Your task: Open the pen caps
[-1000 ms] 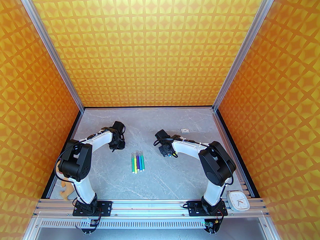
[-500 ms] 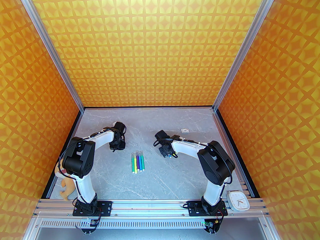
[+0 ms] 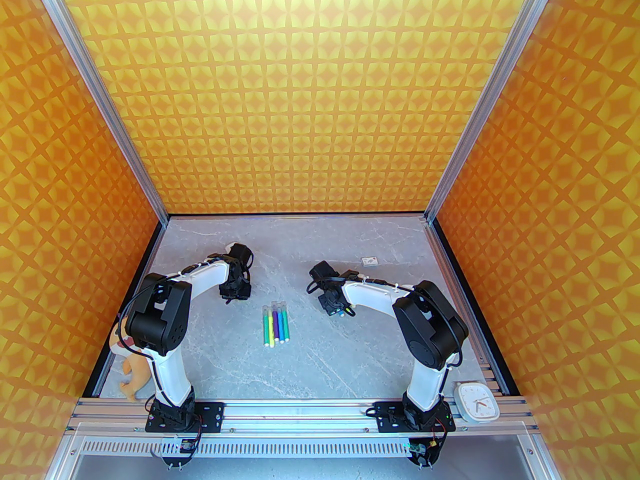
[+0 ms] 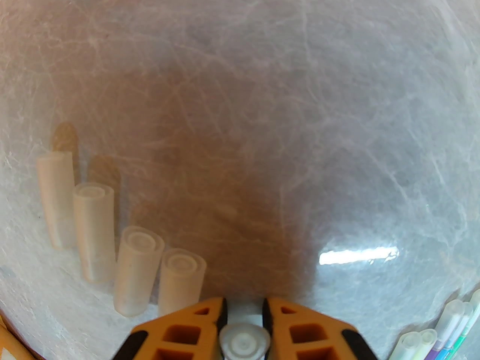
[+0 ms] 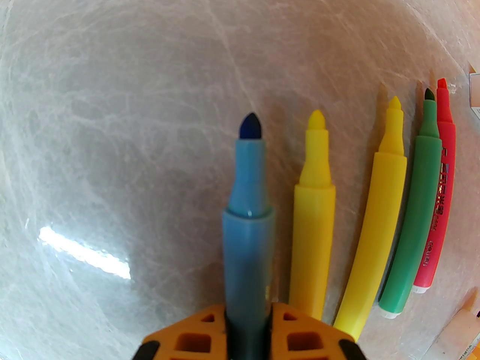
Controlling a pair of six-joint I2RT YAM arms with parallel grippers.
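Note:
In the left wrist view my left gripper is shut on a translucent whitish pen cap, low over the table. Several loose pen caps lie side by side just to its left. My right gripper is shut on an uncapped blue pen, tip pointing away. Beside it lie uncapped pens: two yellow, one green, one red. Several capped pens lie in a row mid-table between the left gripper and the right gripper; their caps show at the left wrist view's corner.
A small white card lies behind the right arm. A white clock sits on the front rail at the right, and an orange plush toy lies by the left arm's base. Patterned walls enclose the marbled table on three sides.
The left arm's elbow has swung a little to the right while its gripper stayed low in place. The right arm has edged slightly left.

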